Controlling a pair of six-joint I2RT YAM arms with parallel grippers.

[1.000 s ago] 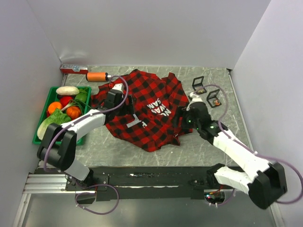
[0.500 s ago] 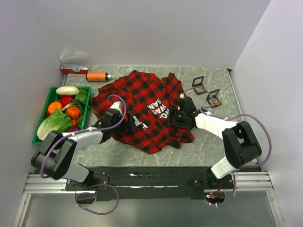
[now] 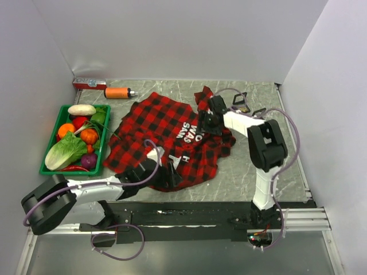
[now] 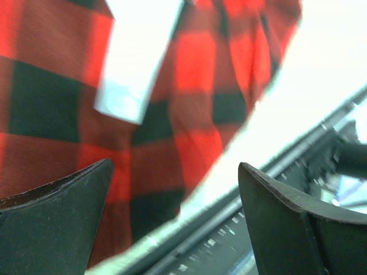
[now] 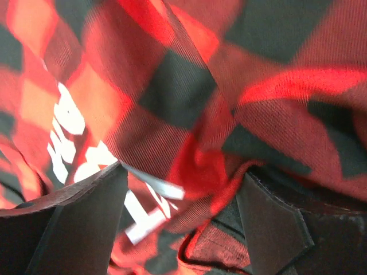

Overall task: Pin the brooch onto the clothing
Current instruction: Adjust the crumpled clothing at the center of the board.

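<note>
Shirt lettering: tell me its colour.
White block letters on the red-and-black plaid shirt; the top external view shows them best.

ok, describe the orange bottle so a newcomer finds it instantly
Find the green crate of vegetables on the table's left, then look past its far end. The orange bottle lies on its side there, beside a flat red box. It is the only orange cylinder outside the crate, cap pointing toward the plaid shirt.
</note>
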